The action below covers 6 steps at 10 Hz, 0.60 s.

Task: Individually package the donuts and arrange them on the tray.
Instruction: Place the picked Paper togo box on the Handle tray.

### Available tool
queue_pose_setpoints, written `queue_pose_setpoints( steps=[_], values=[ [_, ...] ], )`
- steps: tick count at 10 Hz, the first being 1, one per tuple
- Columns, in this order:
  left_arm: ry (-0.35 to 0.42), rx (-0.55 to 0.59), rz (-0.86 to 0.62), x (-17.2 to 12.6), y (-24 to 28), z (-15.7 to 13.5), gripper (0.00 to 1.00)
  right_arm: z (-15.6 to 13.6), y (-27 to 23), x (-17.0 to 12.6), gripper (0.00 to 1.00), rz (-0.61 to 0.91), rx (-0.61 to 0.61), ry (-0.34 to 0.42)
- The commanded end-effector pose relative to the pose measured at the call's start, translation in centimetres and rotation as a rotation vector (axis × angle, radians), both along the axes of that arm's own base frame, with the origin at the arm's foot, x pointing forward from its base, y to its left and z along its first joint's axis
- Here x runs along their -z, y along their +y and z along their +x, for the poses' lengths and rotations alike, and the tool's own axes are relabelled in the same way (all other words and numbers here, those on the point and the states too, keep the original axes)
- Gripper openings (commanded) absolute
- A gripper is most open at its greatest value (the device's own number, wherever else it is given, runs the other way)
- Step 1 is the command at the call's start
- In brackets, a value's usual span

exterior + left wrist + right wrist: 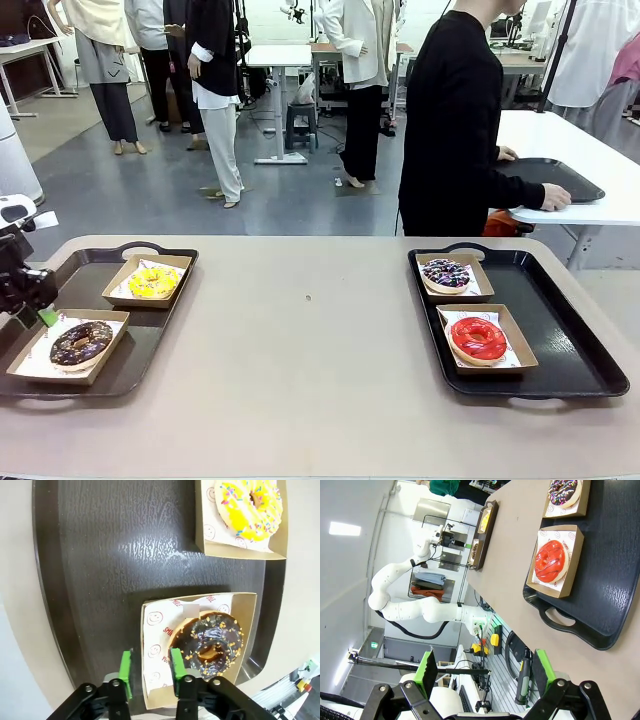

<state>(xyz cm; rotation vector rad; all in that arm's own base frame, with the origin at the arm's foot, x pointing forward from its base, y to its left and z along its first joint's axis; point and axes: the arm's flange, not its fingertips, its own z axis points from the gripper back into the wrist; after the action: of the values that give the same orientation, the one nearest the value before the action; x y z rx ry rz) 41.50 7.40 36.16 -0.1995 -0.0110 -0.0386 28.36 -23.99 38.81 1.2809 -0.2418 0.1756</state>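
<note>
Centrally, you have bare table [310, 350] between two black trays. Left tray [150, 340] carries a boxed yellow donut [152, 282] and a boxed chocolate donut [81, 342]; right tray [570, 340] carries a boxed sprinkled dark donut [447, 273] and a boxed red donut [478, 338]. Your left gripper [150, 672] stands part open, its pads [125, 669] astride the near wall of the chocolate donut's box [150, 630], that donut just beyond. Your right gripper [485, 672] hangs wide open off the table edge, well apart from the red donut.
</note>
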Motion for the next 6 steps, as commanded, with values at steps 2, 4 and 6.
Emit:
queue_pose_setpoints(
  steps=[2,4,6],
  values=[
    [-0.048,-0.019,0.013,-2.4,-0.7,-1.1,1.0,-0.3,0.1,0.1,1.0,0.003,-0.003,-0.003],
    [-0.076,-0.013,0.004,-4.7,-1.5,-1.4,0.7,-0.3,0.1,0.1,1.0,0.003,-0.003,-0.003],
    [-0.1,-0.012,0.009,-7.1,-2.2,-1.8,0.89,-0.3,0.1,0.1,1.0,0.003,-0.003,-0.003]
  ],
)
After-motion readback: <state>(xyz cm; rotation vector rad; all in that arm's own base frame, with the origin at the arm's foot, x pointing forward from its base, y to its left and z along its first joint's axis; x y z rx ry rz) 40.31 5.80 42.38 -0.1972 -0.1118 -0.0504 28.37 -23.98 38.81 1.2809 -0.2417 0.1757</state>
